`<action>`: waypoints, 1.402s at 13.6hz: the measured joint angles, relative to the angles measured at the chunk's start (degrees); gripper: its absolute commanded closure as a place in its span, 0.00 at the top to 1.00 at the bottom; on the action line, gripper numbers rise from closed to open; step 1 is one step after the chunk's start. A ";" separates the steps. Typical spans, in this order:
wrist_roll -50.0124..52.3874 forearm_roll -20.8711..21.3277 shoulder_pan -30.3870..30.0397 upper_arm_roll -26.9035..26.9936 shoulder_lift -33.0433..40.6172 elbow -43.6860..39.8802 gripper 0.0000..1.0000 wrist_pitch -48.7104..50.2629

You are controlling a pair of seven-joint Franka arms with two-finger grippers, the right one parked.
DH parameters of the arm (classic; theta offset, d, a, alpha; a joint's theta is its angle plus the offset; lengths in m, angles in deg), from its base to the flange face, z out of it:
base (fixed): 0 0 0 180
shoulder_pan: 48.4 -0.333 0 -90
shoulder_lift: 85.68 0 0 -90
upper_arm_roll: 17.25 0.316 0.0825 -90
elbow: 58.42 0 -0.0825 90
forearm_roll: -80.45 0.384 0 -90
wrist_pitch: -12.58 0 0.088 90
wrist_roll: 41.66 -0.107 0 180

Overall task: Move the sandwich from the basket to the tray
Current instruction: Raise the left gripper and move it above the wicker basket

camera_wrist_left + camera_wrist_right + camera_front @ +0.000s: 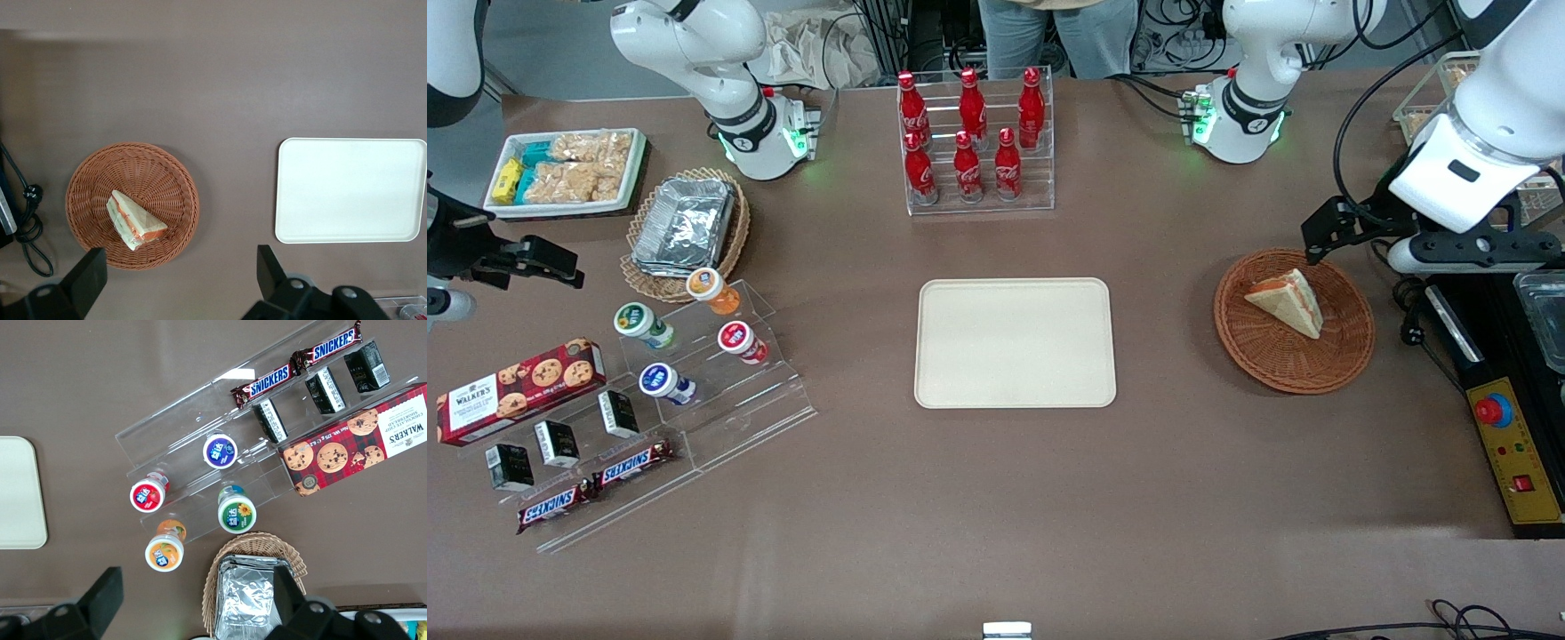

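Gripper (pixel 177 277) wide open, empty, above basket (pixel 1343 356) rim: descend centred, straddle sandwich (pixel 1288 300) across bread faces, then to tray (pixel 1015 342).

Sandwich (pixel 1288 300): pale beige bread, red-orange and white filling seen along edge. Basket (pixel 1343 356): reddish-brown woven wicker. Tray (pixel 1015 342): plain cream-beige, no pattern. Gripper (pixel 1319 238), upper right of front frame above basket rim: black fingers on white arm. Table (pixel 996 498): uniform dull brown. Cola bottles (pixel 967 133), upper centre: red with white script, in clear rack. Cookie box (pixel 516 389), lower left: red tartan, cookie print. Second basket (pixel 640 276): paler tan wicker, silver foil trays.
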 measured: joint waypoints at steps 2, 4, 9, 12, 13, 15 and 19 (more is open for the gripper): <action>0.00 0.00 -0.03 0.07 0.00 -0.02 1.00 0.00; 0.00 0.00 -0.13 0.28 0.00 -0.09 1.00 0.00; 0.00 0.00 -0.16 0.28 0.00 -0.13 1.00 0.00; 0.00 0.00 -0.17 0.28 0.00 -0.13 1.00 0.00; 0.00 0.00 -0.16 0.28 0.00 -0.13 1.00 0.00; 0.02 0.00 -0.16 0.25 0.00 -0.13 1.00 0.00; 5.25 -0.02 -0.17 0.25 0.12 -0.29 1.00 0.13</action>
